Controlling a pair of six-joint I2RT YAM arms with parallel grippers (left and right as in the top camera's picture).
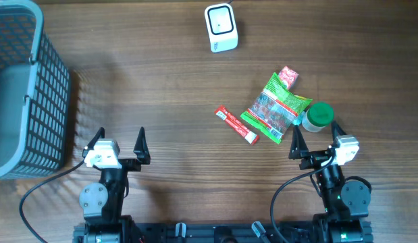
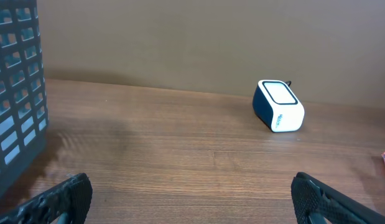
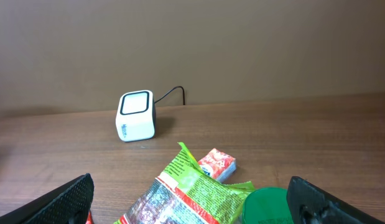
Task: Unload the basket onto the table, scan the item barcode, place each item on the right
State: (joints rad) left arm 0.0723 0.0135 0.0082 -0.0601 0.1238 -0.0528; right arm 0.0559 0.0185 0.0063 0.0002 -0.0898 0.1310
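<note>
Overhead: brown wood-grain table [image 1: 161,81]. The white box-shaped barcode scanner with dark window [image 1: 221,27] is at the far edge, centre. The items sit in a cluster at right-centre, well apart from the scanner:
- green crinkled foil snack pouch [image 1: 275,108], lying flat
- small red carton [image 1: 288,76], touching the pouch's far corner
- red-and-white flat stick pack [image 1: 237,125], just left of the pouch
- clear bottle with round green cap [image 1: 319,116], against the pouch's right edge

The grey-blue plastic lattice basket [image 1: 23,88] is far left. The left gripper [image 1: 121,142] is near-left, fully spread and holding nothing. The right gripper [image 1: 316,137] is near-right, just near of the green cap, also fully spread and holding nothing.

Left wrist: both black fingertips [image 2: 64,198] sit at the bottom corners with bare table between them, so the left gripper [image 2: 192,202] has nothing in its grip. The scanner [image 2: 279,106] is ahead and to the right, against a brown wall. The basket [image 2: 15,93] is at the left edge. A sliver of something red shows at the right edge; I can't tell which item it is.

Right wrist: the fingertips [image 3: 64,200] are wide apart. The right gripper [image 3: 195,208] is short of the pouch [image 3: 186,193] with no contact visible. The red carton [image 3: 217,165] is just beyond the pouch. The green cap [image 3: 267,208] is at bottom right-centre. The scanner [image 3: 137,116] is left of centre, with a thin black cable [image 3: 170,93] running off behind it.
</note>
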